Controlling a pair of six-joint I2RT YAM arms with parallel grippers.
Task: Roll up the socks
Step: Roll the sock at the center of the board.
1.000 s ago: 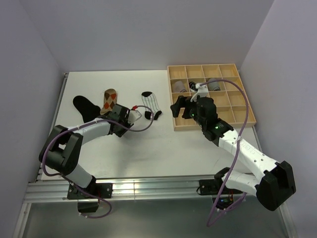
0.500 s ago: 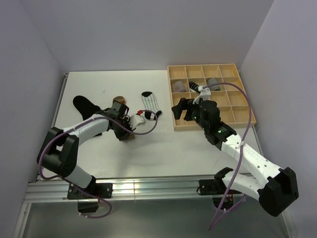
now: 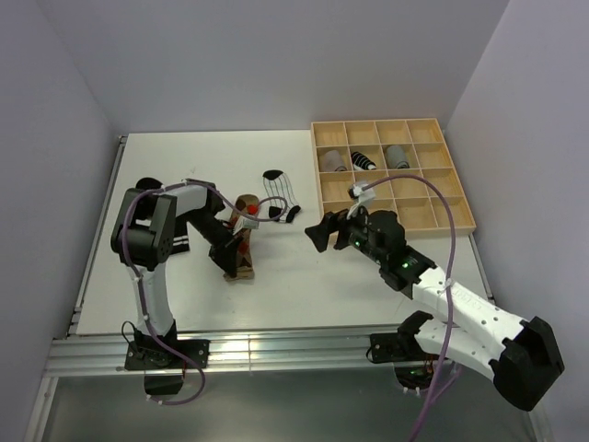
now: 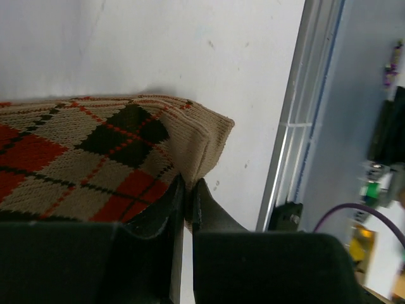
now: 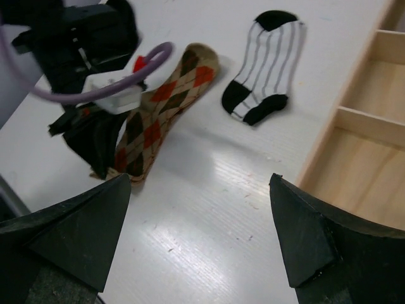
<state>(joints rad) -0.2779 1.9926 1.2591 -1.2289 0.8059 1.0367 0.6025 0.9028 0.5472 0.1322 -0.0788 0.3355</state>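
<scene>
You have three rolled socks (image 3: 364,161) already in the wooden grid tray (image 3: 317,184), but the argyle sock (image 5: 171,101), the white striped sock (image 5: 266,60) and the black sock (image 3: 145,187) all lie unrolled on the tabletop (image 3: 304,276). Your left end effector (image 4: 187,190) is clenched on one end of the argyle sock. A second ago it stood part open beside that sock, which has since been dragged nearer mid-tabletop. Your right end effector (image 5: 200,209), spread wide and empty, has come away from the tray.
</scene>
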